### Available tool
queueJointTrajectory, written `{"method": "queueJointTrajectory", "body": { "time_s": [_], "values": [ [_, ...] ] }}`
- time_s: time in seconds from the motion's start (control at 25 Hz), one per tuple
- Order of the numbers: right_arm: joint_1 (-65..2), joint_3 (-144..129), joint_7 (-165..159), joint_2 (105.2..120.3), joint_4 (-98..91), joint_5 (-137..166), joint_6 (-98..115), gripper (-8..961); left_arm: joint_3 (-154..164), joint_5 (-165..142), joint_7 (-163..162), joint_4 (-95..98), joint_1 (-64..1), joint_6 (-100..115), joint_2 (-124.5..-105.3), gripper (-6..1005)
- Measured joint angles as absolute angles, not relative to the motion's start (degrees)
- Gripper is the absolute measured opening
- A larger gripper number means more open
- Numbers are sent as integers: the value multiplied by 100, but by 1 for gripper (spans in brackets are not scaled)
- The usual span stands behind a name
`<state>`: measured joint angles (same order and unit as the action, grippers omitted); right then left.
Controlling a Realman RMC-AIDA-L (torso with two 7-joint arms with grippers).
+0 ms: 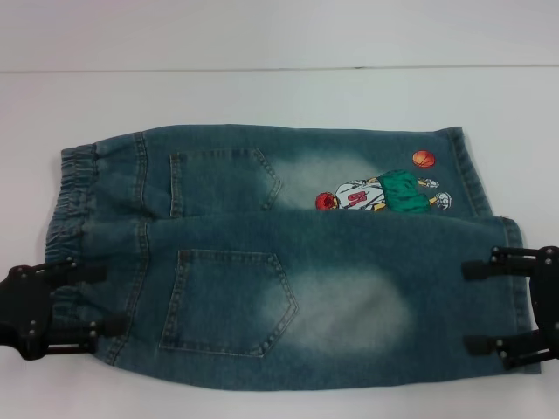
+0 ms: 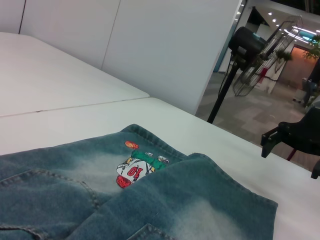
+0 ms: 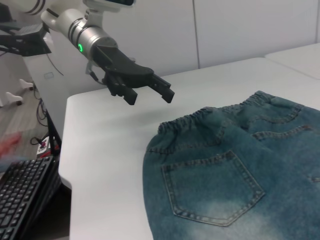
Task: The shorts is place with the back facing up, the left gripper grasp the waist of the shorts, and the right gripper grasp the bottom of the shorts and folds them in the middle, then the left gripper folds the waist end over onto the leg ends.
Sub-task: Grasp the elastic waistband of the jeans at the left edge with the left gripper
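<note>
While shorts lie flat, both tools hover open.

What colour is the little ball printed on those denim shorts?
Orange, with a reddish tint: the ball sits above the cartoon player on the shorts. The head view shows it best.

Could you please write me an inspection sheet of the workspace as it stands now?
Surface: white table, bare around the garment.
Job's things: shorts lie flat, back pockets up, waist toward the robot's left, leg hems toward its right.
Clutter: nothing seen.
Grippers: left gripper open at the waist edge, raised off the table in the right wrist view; right gripper open at the hem edge.
Cables: nothing seen on the table.
Surroundings: white wall panels; a fan on a stand; a keyboard below the table's edge.
</note>
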<state>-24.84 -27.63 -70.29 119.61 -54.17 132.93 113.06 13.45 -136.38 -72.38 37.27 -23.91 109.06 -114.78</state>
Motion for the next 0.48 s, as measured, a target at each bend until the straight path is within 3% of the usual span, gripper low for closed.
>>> {"method": "queueJointTrajectory", "body": {
  "time_s": [0.48],
  "values": [
    [-2532, -2881, -7006, 11971, -5195, 13262, 11289, 949, 1337, -13652, -7269, 3762, -2381, 10898, -11478, 933]
  ]
}}
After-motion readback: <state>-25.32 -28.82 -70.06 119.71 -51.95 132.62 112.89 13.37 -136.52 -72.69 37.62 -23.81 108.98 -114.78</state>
